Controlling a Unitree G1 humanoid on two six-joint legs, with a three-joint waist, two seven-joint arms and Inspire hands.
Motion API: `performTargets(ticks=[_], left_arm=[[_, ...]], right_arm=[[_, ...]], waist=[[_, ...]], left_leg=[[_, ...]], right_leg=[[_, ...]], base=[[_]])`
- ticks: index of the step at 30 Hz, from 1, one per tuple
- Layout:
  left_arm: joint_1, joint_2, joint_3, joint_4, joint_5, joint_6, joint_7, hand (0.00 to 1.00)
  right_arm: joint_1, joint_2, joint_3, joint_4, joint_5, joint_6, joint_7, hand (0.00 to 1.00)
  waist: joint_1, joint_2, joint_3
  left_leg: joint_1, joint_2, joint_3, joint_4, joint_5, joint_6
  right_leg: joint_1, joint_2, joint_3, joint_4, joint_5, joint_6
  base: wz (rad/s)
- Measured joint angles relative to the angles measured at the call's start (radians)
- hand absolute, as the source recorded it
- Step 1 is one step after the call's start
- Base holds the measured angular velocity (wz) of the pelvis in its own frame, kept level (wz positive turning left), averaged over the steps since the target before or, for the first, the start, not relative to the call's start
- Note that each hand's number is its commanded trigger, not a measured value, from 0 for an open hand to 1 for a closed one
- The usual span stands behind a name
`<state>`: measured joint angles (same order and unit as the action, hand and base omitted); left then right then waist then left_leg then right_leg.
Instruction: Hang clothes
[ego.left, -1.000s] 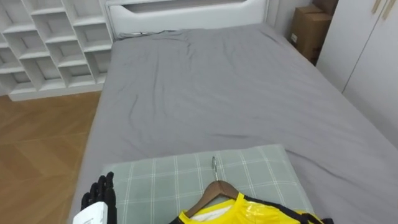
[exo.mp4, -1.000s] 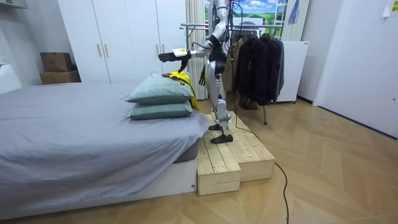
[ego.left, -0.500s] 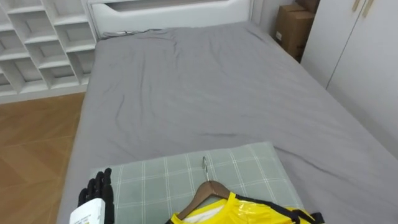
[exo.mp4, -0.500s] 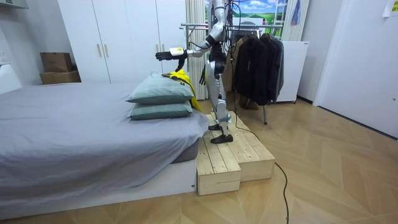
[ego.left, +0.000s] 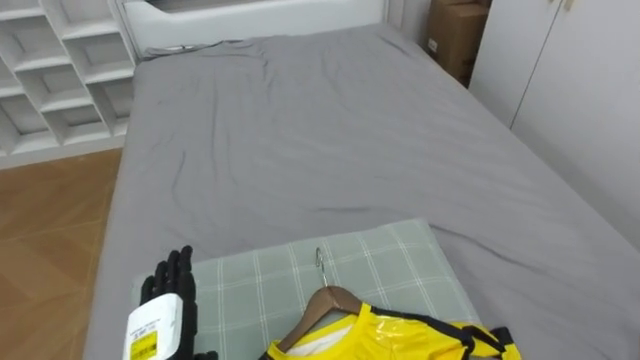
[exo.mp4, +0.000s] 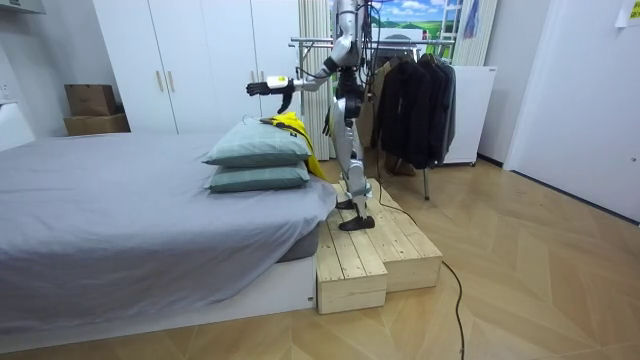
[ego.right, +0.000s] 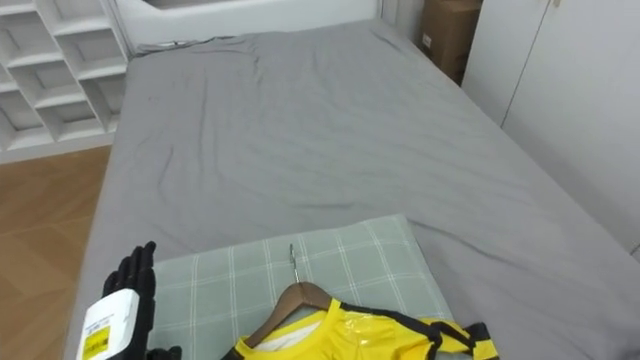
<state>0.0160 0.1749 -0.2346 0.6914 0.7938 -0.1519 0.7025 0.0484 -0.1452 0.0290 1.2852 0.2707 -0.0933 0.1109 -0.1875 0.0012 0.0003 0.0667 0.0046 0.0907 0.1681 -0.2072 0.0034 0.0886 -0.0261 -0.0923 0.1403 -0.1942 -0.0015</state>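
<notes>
On grey bed (ego.left: 330, 130) near shelves (ego.left: 60, 80), checked pillow (ego.left: 250, 280) bears yellow garment (ego.left: 400, 338); left hand (ego.left: 174, 288) straight-fingered.

Even, bright light is filling the room, seemingly entering from the window (exo.mp4: 420, 15) at the back. Soft shadows are lying in the creases of the bed (ego.left: 330, 130); the floor (exo.mp4: 540, 270) is giving a faint sheen.

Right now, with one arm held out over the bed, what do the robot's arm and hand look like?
The left hand is black, with slim, human-like fingers. A boxy white block with a yellow label sits at its back. In the room view the left arm is a slender, silvery-grey limb that ends in that dark hand.
</notes>
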Motion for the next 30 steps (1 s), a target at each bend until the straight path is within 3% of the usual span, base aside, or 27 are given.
performTargets(ticks=[7,10,18,30], left_arm=[[-0.010,-0.004,-0.063,0.002,-0.006,-0.002,-0.071,0.00],[-0.009,-0.006,-0.075,0.002,-0.008,-0.001,-0.089,0.00],[-0.009,-0.003,-0.128,0.005,-0.016,0.000,-0.156,0.00],[-0.008,0.000,-0.131,0.004,-0.013,0.022,-0.253,0.00]], right_arm=[[-0.001,0.000,0.009,0.001,0.018,0.000,-0.009,0.00],[0.003,0.001,0.018,0.002,0.061,0.000,-0.012,0.00],[0.005,0.002,0.025,0.002,0.084,0.007,-0.031,0.00],[0.006,0.002,0.025,0.004,0.074,0.009,-0.036,0.00]], waist=[[-0.002,-0.002,0.0036],[-0.003,-0.003,0.0091],[-0.004,-0.002,0.0087],[-0.002,-0.001,0.0053]], left_leg=[[0.003,0.001,0.002,-0.001,0.000,0.000],[0.013,0.001,0.002,-0.004,0.000,0.000],[0.013,0.000,0.002,-0.004,0.000,0.000],[0.013,0.000,0.000,-0.003,0.000,0.000]], right_leg=[[0.001,0.001,0.003,-0.003,0.000,0.000],[0.011,0.001,0.003,-0.004,0.000,0.000],[0.012,0.000,0.000,-0.004,0.000,0.000],[0.013,0.000,-0.002,-0.002,0.000,0.000]], base=[[0.00],[0.00],[0.00],[0.00]])
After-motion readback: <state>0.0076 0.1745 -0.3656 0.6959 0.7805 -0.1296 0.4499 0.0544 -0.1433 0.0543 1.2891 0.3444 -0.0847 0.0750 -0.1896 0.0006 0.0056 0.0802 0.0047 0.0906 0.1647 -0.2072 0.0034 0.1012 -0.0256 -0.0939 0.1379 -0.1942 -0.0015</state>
